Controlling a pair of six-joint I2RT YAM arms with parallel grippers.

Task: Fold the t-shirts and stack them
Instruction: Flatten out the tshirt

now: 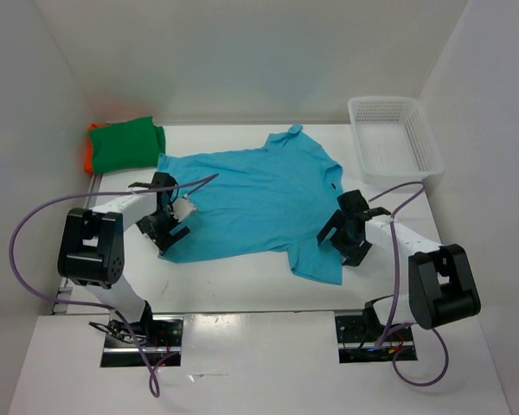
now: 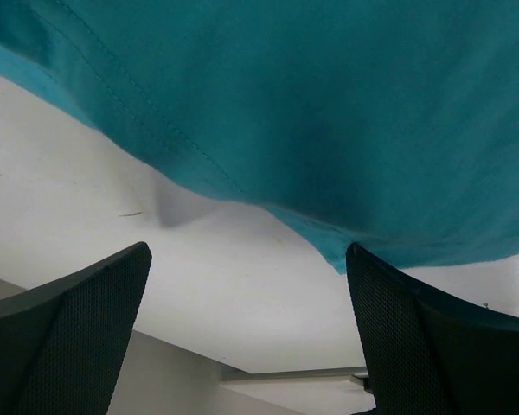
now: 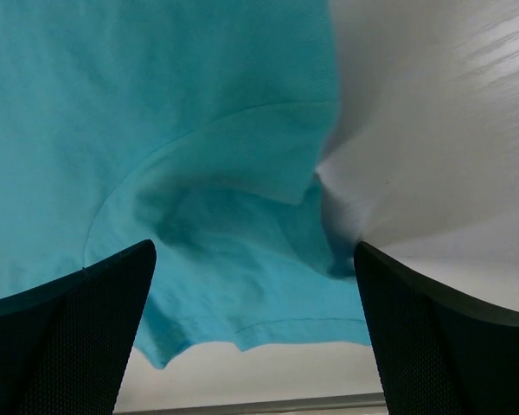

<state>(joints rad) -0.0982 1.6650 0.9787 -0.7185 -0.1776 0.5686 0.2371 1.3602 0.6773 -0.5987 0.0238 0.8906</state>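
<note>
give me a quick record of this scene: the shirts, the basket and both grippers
turquoise shirt: spread out in the middle, unfolded
green shirt: folded, far left corner, lying on the orange one
orange shirt: under the green one, only its edge shows
basket: white mesh, far right corner
left gripper: open, at the turquoise shirt's left edge, holding nothing
right gripper: open, at its right edge, holding nothing

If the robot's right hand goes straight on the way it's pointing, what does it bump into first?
Most likely the light turquoise cloth t-shirt. Its rumpled edge lies straight ahead, between the open fingers of the right gripper. The picture does not show how far off the cloth is.
</note>
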